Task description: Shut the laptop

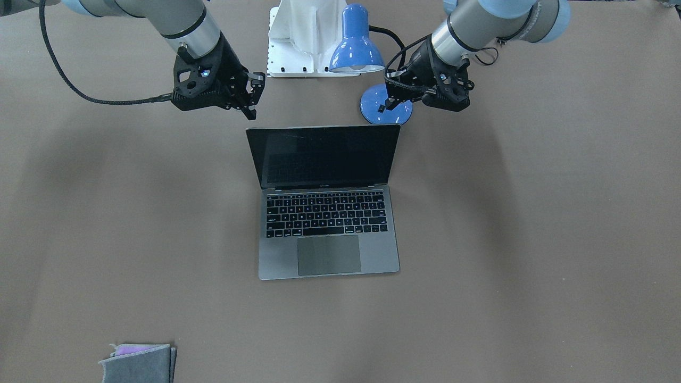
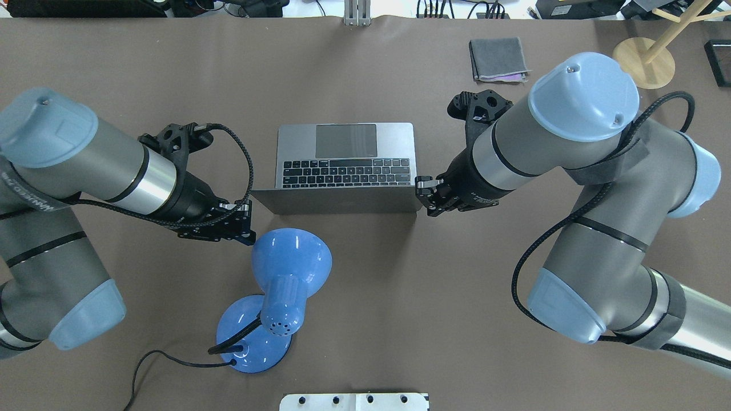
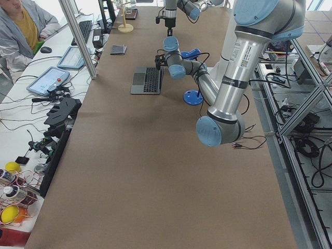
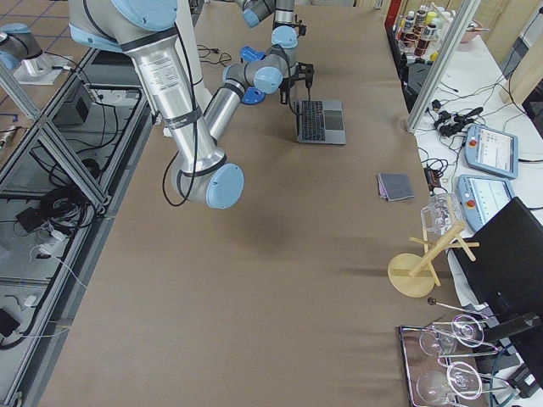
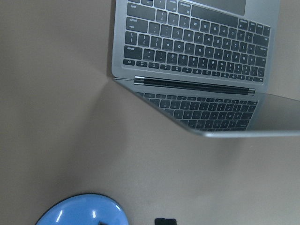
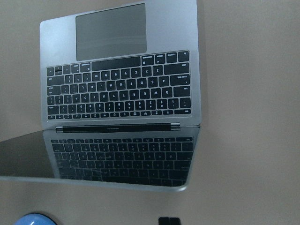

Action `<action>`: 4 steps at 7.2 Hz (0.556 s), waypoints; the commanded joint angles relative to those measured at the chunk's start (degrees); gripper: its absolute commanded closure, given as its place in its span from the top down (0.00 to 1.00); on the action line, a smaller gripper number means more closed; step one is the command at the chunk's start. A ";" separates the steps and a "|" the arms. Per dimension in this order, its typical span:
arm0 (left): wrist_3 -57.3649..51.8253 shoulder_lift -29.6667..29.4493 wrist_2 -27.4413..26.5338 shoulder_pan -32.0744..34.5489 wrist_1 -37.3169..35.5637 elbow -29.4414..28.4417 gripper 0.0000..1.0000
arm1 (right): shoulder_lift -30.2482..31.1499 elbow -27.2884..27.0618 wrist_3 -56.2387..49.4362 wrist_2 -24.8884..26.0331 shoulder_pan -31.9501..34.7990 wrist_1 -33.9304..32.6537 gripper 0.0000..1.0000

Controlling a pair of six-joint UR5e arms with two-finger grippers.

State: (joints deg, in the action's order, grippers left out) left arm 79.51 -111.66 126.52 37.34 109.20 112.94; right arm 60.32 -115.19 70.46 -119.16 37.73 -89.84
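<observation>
Laptop point(image 1: 325, 205) sits open at mid-desk point(image 1: 532, 239), with the screen facing the operators' side. The back of the lid point(image 2: 337, 202) faces the robot and leans a little toward it. Nothing lies on the keyboard point(image 2: 346, 172).

Key relation: the lid's top edge runs crosswise, from the robot's left to its right. The pincers bracket that edge, one near each top corner, both on the robot's side of it.
- Right pincer point(image 1: 254, 98): just beside its corner, not touching, holding nothing. Its jaws are shut.
- Left pincer point(image 1: 387, 93): near its corner and apart from it, holding nothing. Its jaws are shut too.

From either pincer the lid lies ahead, away from the robot. My judgement is that closing needs a push on the upper lid outward and then down, so it swings about the hinge onto the keyboard. The overhead view suggests the right pincer is a shade nearer, but the margin is slim.

Hazard: the blue lamp point(image 2: 291, 264) stands just behind the lid on the left arm's side, its base close under the left pincer. A low approach by that arm could clip it.

Containers: none near the laptop. Those seen include stemmed glasses point(image 4: 462, 375), bottles and a glass jug at the desk's edges, well apart and too small to judge contents. The folded cloth point(image 2: 497, 59) is also well apart.
</observation>
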 commanded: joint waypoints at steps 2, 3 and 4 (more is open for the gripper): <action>-2.77 -2.58 -3.90 -0.08 -0.04 -1.67 0.00 | -3.70 4.43 0.12 0.16 1.91 -0.07 0.00; -2.96 -2.77 -4.00 0.09 -0.04 -1.93 0.00 | -3.80 5.75 0.64 -0.10 2.43 2.36 0.00; -3.74 -2.86 -4.26 0.79 -0.04 -1.94 0.00 | -3.80 7.94 0.82 -0.28 2.96 5.17 0.00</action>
State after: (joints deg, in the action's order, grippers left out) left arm 76.58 -114.24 122.67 37.57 109.16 111.18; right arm 56.73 -109.53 70.97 -119.23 40.05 -87.50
